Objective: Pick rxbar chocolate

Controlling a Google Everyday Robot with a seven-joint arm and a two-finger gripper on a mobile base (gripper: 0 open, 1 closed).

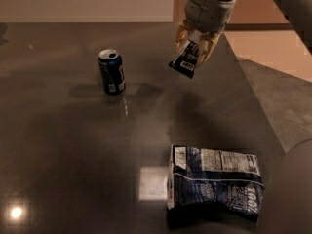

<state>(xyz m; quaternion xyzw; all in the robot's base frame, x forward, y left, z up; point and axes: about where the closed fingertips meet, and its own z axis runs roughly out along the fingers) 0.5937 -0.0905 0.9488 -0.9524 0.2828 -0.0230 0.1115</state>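
Observation:
The rxbar chocolate [185, 58] is a small flat black wrapper with white print. It hangs tilted in the air above the dark table, clear of the surface. My gripper [193, 45] comes down from the top right and is shut on the bar's upper end, with its tan fingers [208, 44] on either side. The bar's lower end sticks out below the fingers.
A dark blue soda can [111, 71] stands upright to the left of the gripper. A crinkled blue-and-white chip bag [214, 182] lies at the front right. The table's right edge [253, 94] runs diagonally, with light floor beyond it.

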